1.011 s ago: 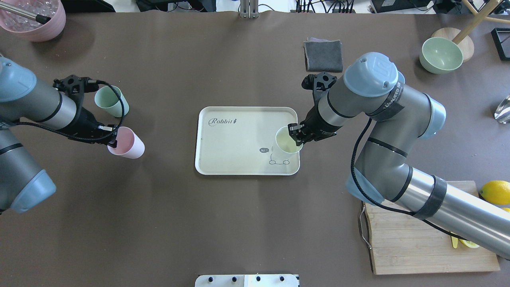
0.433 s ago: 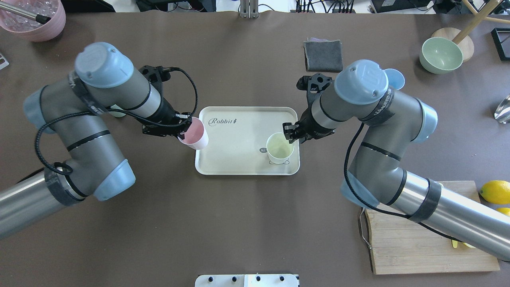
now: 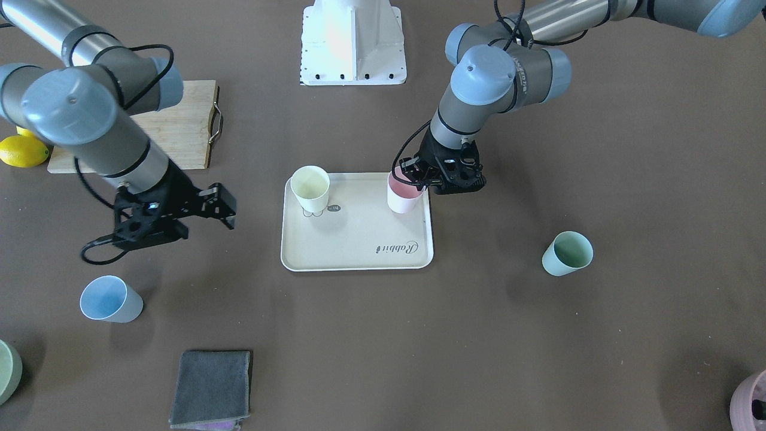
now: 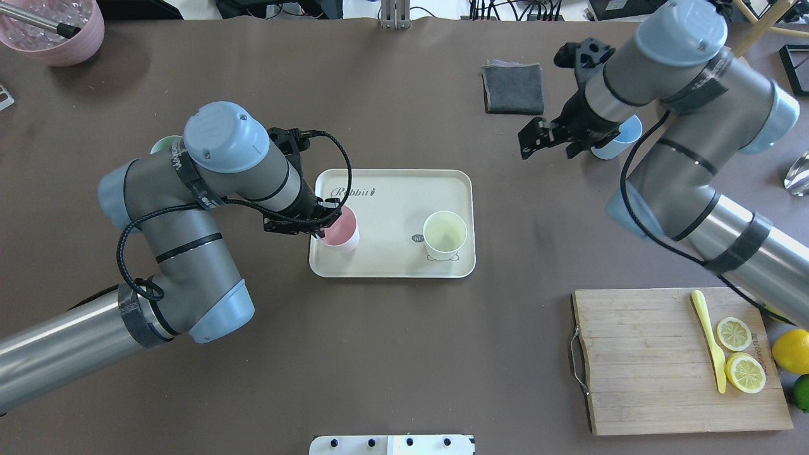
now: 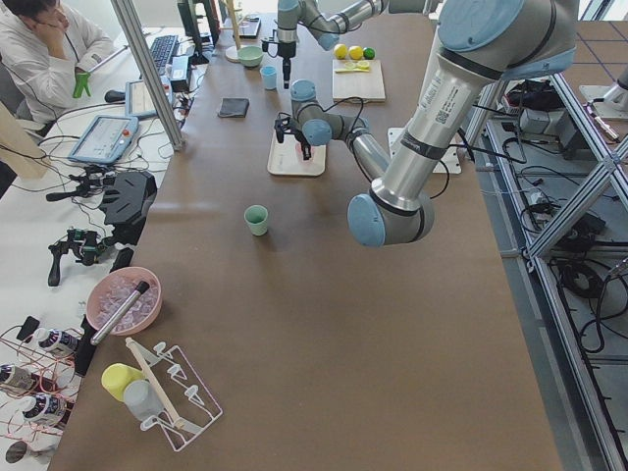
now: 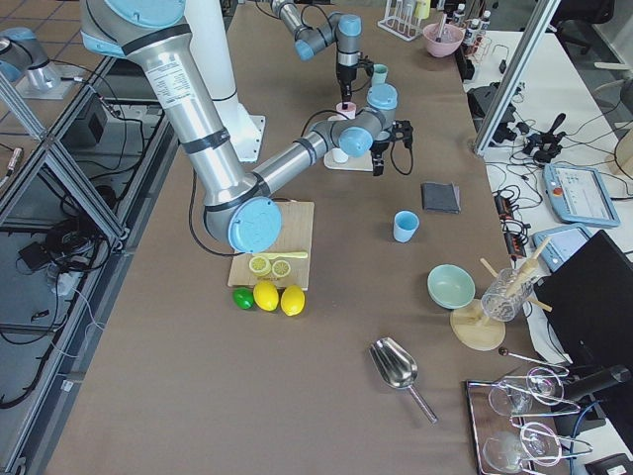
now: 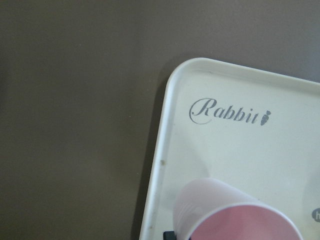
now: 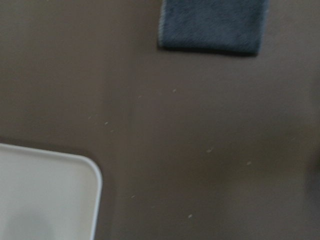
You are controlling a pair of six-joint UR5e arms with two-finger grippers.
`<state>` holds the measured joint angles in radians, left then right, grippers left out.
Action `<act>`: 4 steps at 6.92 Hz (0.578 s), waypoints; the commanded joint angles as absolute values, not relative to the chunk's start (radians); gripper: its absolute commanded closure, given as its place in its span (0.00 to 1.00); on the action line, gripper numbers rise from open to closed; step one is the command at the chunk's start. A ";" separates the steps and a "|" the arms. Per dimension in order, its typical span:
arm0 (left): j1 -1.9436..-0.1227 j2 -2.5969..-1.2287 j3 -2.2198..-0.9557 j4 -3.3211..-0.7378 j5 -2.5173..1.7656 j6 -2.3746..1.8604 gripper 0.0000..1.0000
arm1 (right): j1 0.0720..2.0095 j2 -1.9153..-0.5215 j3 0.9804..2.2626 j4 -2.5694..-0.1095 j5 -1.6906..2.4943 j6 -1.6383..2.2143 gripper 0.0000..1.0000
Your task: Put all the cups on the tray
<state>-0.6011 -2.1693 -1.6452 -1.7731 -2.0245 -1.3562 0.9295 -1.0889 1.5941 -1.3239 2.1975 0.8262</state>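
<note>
Cup (image 4: 339, 229) at left edge of tray (image 4: 392, 202), second cup (image 4: 445, 234) on its right side, cloth (image 4: 513, 88) behind, board (image 4: 644, 366) front-right.

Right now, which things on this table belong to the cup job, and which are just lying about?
Job: tray, pink cup, yellow cup, green cup, blue cup.
Lying about: grey cloth, cutting board, lemon slices, whole lemon, green bowl, pink bowl.

The flat cream rectangular plastic tray (image 4: 392, 208) looks smooth and matt, like the pink plastic cup (image 4: 340, 229). The folded dark grey cloth (image 4: 513, 88) is fuzzy; the brown table cover (image 4: 404, 354) matt.
</note>
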 commanded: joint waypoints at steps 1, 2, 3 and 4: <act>-0.580 -2.177 -1.634 -1.775 -1.997 -1.368 0.02 | 1.089 -1.052 1.389 -1.333 2.232 0.611 0.00; -0.581 -2.180 -1.641 -1.773 -1.999 -1.364 0.02 | 1.118 -1.039 1.317 -1.332 2.236 0.577 0.00; -0.615 -2.172 -1.658 -1.770 -2.015 -1.356 0.02 | 1.141 -1.039 1.287 -1.331 2.237 0.546 0.00; -0.645 -2.169 -1.661 -1.758 -2.032 -1.341 0.02 | 1.141 -1.039 1.254 -1.330 2.237 0.545 0.01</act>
<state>-0.6122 -2.1733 -1.6530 -1.7682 -2.0150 -1.3550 1.1283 -1.0406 1.2991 -1.3312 2.2354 0.5628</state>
